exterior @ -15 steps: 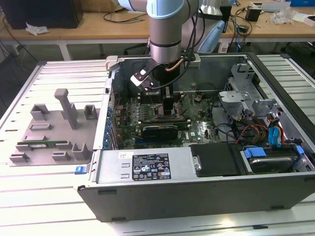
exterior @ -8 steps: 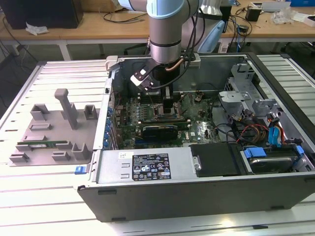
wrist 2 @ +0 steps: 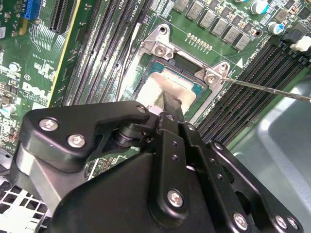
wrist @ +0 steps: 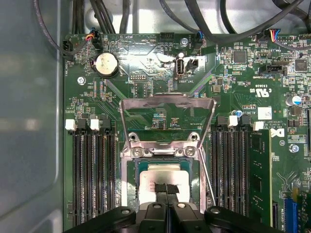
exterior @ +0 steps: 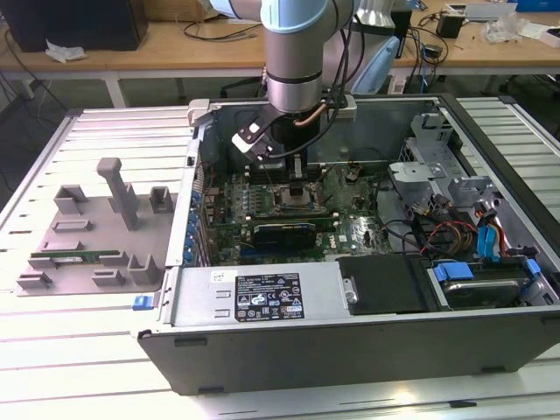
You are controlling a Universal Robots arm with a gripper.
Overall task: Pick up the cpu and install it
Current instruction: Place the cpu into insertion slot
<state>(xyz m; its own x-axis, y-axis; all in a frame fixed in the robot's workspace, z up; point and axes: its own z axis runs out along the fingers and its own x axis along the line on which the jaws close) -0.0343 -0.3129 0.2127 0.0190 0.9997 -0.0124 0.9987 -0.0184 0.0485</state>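
Observation:
The cpu [wrist: 154, 175] is a silver square chip lying in the socket on the green motherboard [wrist: 146, 73]; in the second wrist view the cpu [wrist 2: 167, 82] lies flat within the socket frame. My gripper [wrist: 165, 188] is shut, its two black fingers pressed together with nothing between them. The tips sit on or just above the middle of the chip's top; I cannot tell whether they touch. The second wrist view has my gripper [wrist 2: 170, 103] coming down onto the chip. In the exterior view my gripper [exterior: 297, 188] hangs inside the open computer case.
The socket's metal load plate [wrist: 167, 116] stands hinged open, with its thin wire lever [wrist 2: 267, 90] out to the side. Memory slots [wrist: 92, 165] flank the socket. The case walls [exterior: 350, 341], cables [exterior: 446, 232] and a drive cage surround the board. A grey fixture tray [exterior: 87, 227] sits at the exterior view's left.

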